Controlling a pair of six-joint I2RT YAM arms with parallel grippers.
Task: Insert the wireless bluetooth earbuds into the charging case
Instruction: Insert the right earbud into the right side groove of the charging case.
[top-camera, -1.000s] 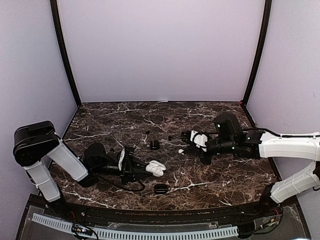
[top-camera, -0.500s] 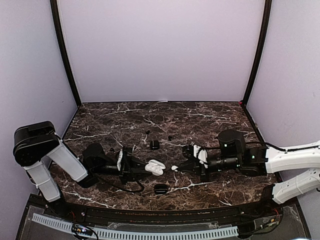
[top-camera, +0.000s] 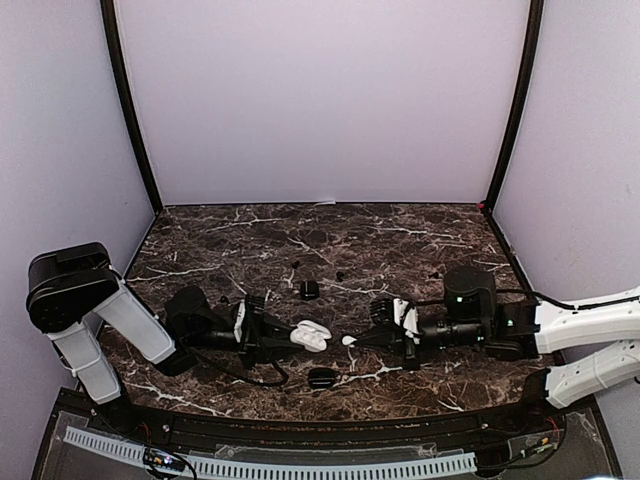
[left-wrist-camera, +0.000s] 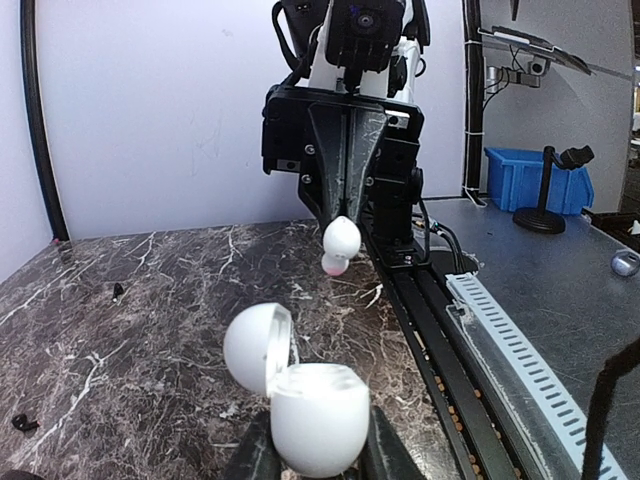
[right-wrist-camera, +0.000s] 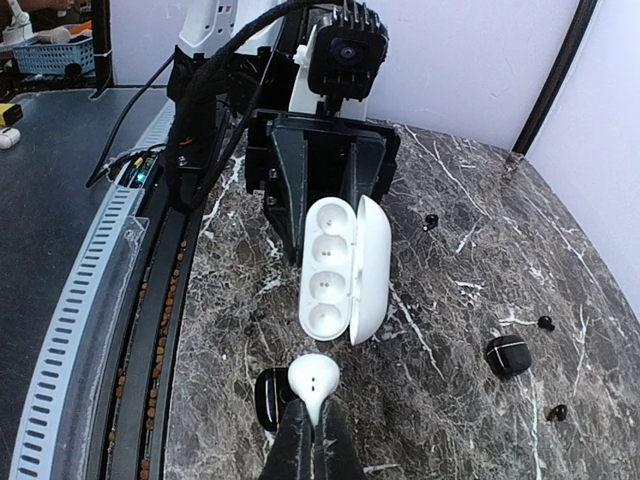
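My left gripper (top-camera: 297, 337) is shut on the body of a white charging case (top-camera: 312, 335), low over the table at left of centre. In the left wrist view the case (left-wrist-camera: 318, 415) has its lid (left-wrist-camera: 258, 348) swung open to the left. The right wrist view shows the case (right-wrist-camera: 345, 270) open, its wells empty. My right gripper (top-camera: 360, 339) is shut on the stem of a white earbud (top-camera: 348, 340), a short gap right of the case. The earbud (right-wrist-camera: 314, 378) points bulb-first at the case. It appears again, as the earbud (left-wrist-camera: 341, 238), in the left wrist view.
A shut black case (top-camera: 308, 290) lies behind the grippers and another black case (top-camera: 321, 377) lies near the front edge, under the held earbud. Tiny black earbuds (top-camera: 295, 265) (top-camera: 339, 275) are scattered farther back. A cable tray (top-camera: 270, 465) runs along the table's near edge.
My right arm has moved nearer, keeping the white earbud a little right of the open case. The left arm and the case have stayed still.
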